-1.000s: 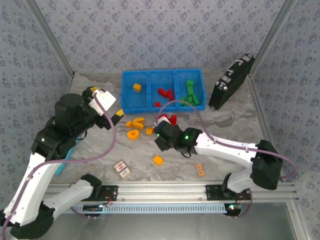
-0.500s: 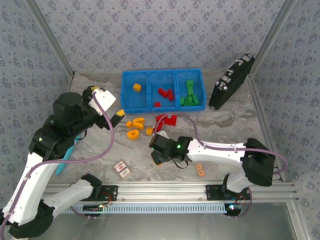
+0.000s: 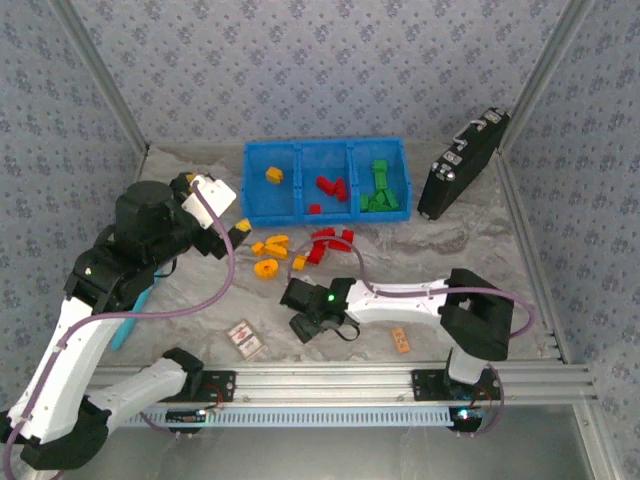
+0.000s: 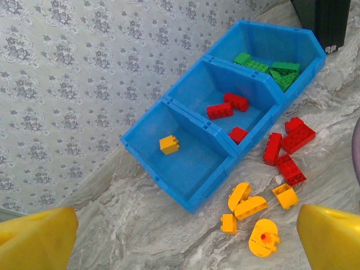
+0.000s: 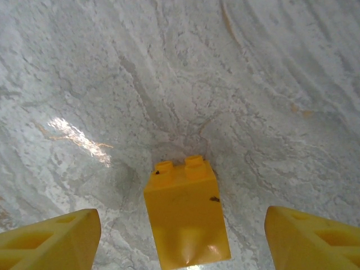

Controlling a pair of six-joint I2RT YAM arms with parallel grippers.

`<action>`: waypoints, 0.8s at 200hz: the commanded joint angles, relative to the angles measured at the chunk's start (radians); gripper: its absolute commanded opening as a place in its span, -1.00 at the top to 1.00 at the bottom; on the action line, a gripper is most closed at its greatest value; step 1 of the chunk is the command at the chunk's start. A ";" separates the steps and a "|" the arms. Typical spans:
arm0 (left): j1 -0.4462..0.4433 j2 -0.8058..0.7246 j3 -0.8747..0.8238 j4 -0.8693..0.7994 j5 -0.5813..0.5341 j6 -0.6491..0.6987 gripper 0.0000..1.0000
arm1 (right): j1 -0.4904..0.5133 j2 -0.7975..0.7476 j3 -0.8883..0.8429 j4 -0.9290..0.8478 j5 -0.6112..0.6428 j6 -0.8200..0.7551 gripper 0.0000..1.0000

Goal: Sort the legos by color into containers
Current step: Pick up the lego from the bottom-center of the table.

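Observation:
The blue bin (image 3: 322, 146) holds three containers in a row. One orange lego (image 4: 169, 144) lies in the left one, red legos (image 4: 227, 106) in the middle one and green legos (image 4: 270, 68) in the right one. Loose orange legos (image 3: 270, 245), an orange ring (image 3: 266, 268) and red legos (image 3: 325, 243) lie in front of the bin. My right gripper (image 5: 183, 242) is open and low over the table, with a lone orange-yellow lego (image 5: 185, 216) lying between its fingers (image 5: 50, 239), touching neither. My left gripper (image 4: 183, 239) hangs open and empty left of the bin.
A black case (image 3: 462, 165) leans at the back right. A patterned card (image 3: 245, 339) and a small orange tag (image 3: 401, 340) lie near the front rail (image 3: 330, 378). A teal strip (image 3: 130, 320) lies under the left arm. Patterned walls close in the table.
My right gripper has swung from beside the red legos toward the near left, down over the lone orange lego, and its jaws have widened a little. The left arm has barely moved.

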 commanded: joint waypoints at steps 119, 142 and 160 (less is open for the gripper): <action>-0.006 -0.006 0.005 -0.002 -0.045 0.004 -1.00 | -0.001 0.076 -0.006 0.002 -0.073 -0.055 0.17; -0.006 -0.006 0.006 -0.002 -0.051 0.009 -1.00 | -0.007 0.081 -0.002 -0.005 -0.078 -0.070 0.23; -0.006 -0.004 0.006 0.000 -0.058 0.011 -1.00 | -0.016 0.079 0.021 -0.032 -0.075 -0.093 0.28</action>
